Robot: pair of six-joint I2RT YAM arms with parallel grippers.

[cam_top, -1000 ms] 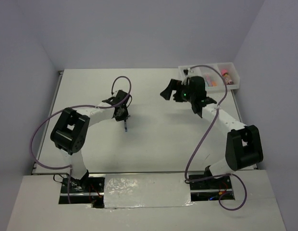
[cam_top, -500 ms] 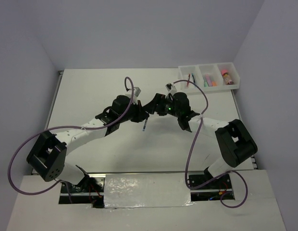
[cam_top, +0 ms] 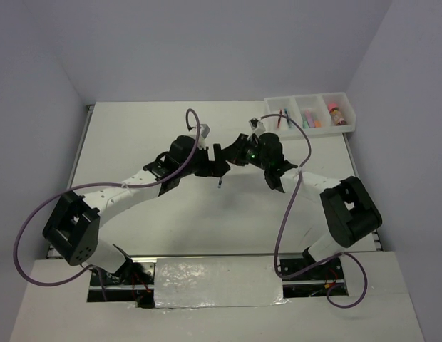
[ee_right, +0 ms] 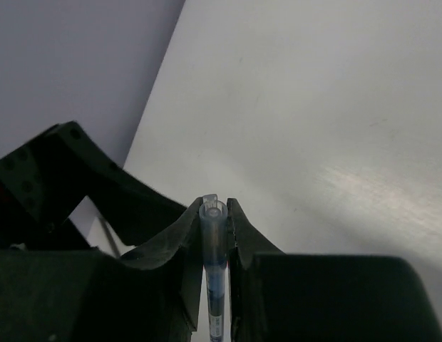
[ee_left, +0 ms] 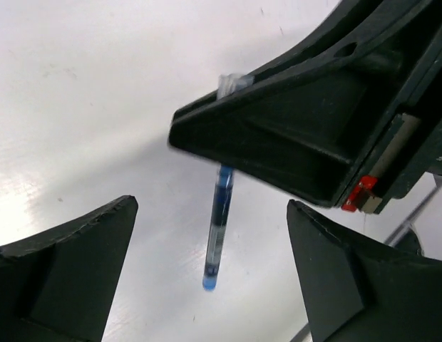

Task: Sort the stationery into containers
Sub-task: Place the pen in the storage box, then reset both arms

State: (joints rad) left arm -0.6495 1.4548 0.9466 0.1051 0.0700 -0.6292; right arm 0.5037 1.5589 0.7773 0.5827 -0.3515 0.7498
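A thin blue pen (ee_left: 219,228) hangs upright above the white table, its top clamped between the fingers of my right gripper (ee_right: 214,208), which is shut on it. The pen's clear cap end (ee_right: 214,214) pokes up between those fingers. My left gripper (ee_left: 212,206) stands wide open around the pen's lower part without touching it. In the top view both grippers meet over the table's middle, left gripper (cam_top: 212,161) and right gripper (cam_top: 237,151), with the pen's tip (cam_top: 219,183) below them. The white three-compartment tray (cam_top: 311,99) at the back right holds a red pen (cam_top: 284,115), highlighters (cam_top: 311,118) and a pink-capped tube (cam_top: 337,112).
Purple cables (cam_top: 195,125) loop above both arms. Grey walls close in the table on the left, back and right. The tray sits against the table's right rear corner.
Both arms swung to the table's centre. The pen passed from my left gripper, which opened, to my right gripper, which shut on it.
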